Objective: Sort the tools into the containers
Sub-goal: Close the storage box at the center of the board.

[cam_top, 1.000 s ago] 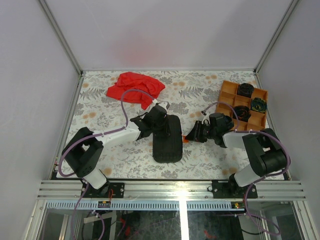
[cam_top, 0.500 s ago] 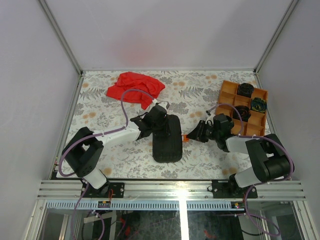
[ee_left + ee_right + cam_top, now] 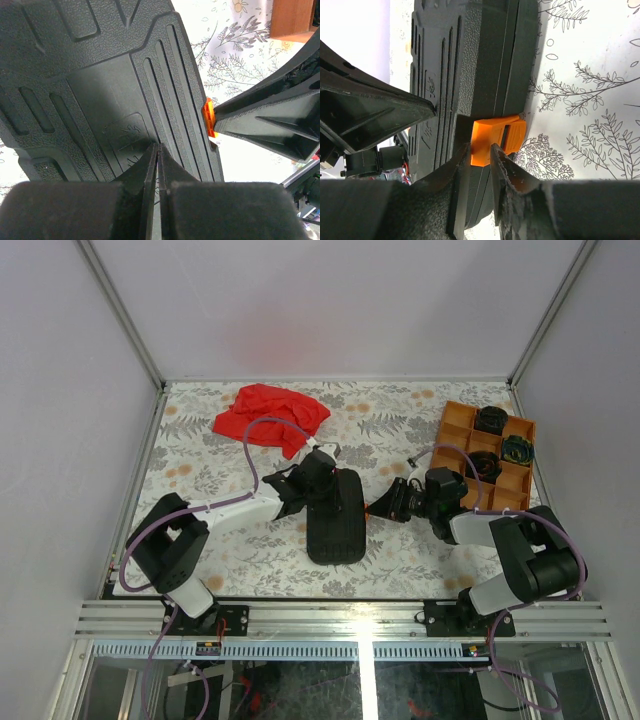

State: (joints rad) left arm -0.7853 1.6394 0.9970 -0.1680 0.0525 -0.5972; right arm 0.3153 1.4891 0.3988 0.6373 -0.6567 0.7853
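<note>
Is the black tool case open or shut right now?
Shut: the tool case has its halves together, ribbed lid up. The right fingers are at its orange latch.

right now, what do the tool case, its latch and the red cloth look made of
Tool case: black moulded plastic, matte, pebbled texture and ribs. Orange latch: smooth, hard-looking plastic, probably. Red cloth: soft fabric, crumpled into folds; weave too small to tell.

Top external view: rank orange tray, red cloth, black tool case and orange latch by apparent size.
1. orange tray, largest by a modest margin
2. red cloth and black tool case: too close to rank
3. orange latch, by far the smallest
</note>
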